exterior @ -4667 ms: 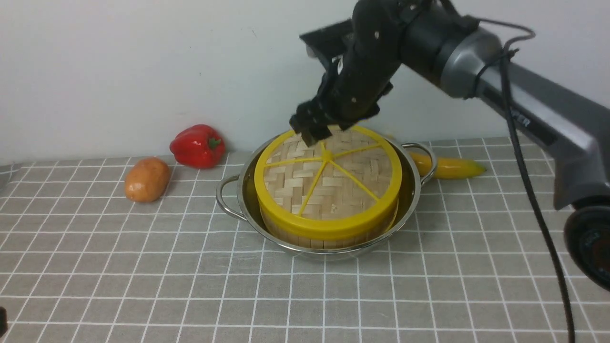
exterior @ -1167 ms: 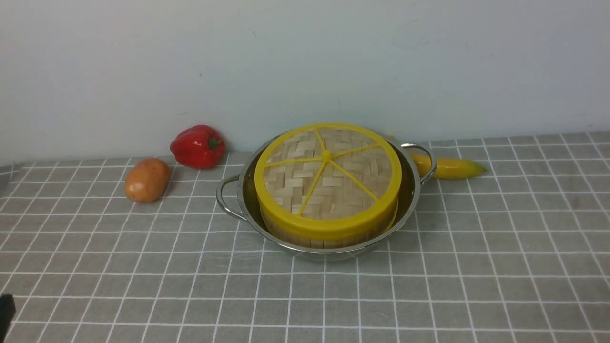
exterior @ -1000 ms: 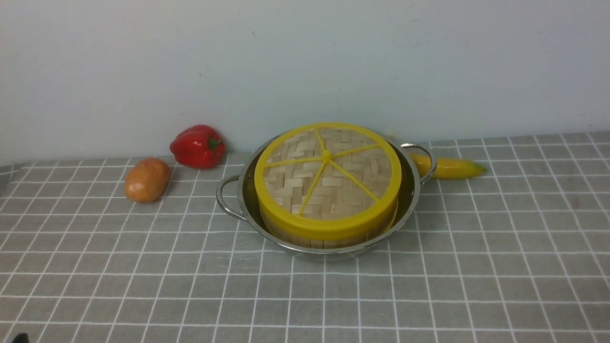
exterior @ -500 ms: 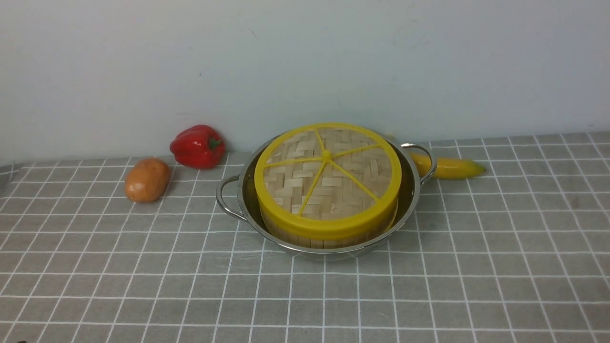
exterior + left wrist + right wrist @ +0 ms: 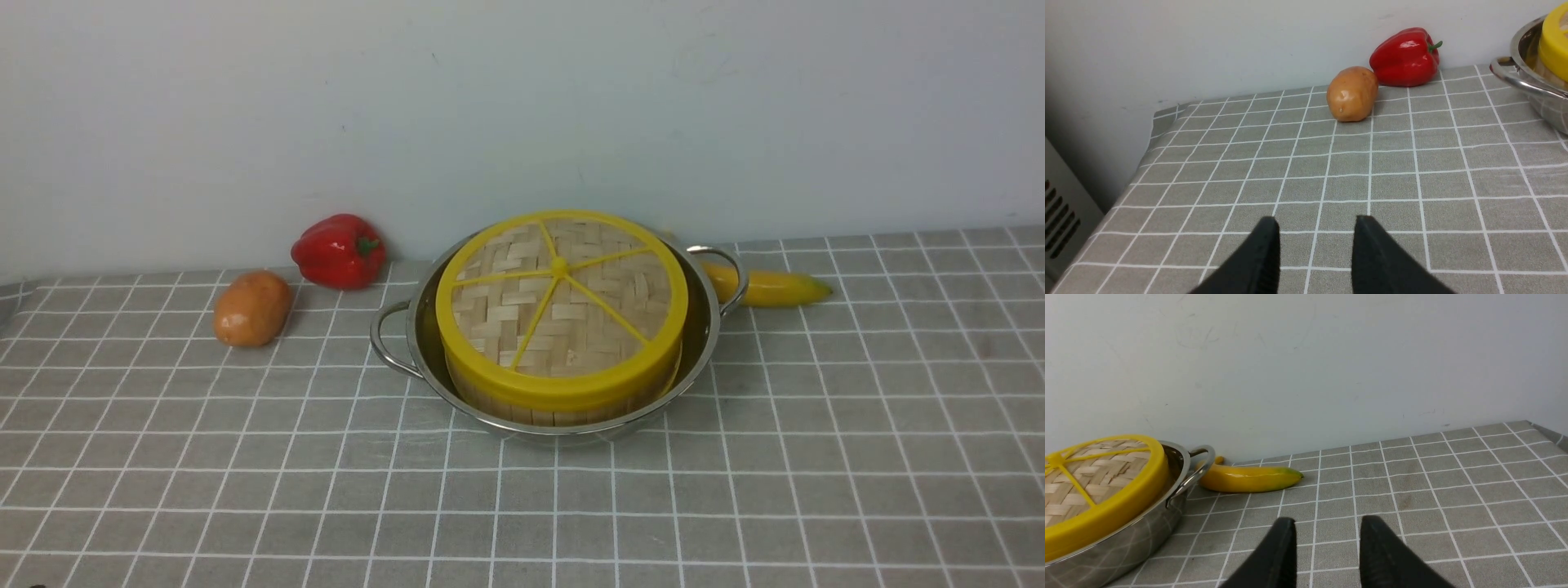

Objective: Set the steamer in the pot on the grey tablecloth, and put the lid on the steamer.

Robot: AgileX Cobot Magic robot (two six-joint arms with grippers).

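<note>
One pot, one steamer, one lid, one cloth; left gripper and right gripper parted, empty.

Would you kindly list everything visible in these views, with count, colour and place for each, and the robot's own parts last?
pot: one, shiny steel, on the cloth at centre, near the wall.
steamer: one, bamboo with yellow rims, sitting inside the pot.
lid: one, woven bamboo with yellow rim and spokes, on top of the steamer.
grey tablecloth: one, grey with white grid lines, covering the table.
red pepper: one, red, by the wall, left of the pot.
potato: one, brown-orange, left of the pepper and nearer the camera.
banana: one, yellow with a green tip, behind the pot's right handle.
left gripper: one, black, open, empty, above bare cloth.
right gripper: one, black, open, empty, above bare cloth.
</note>
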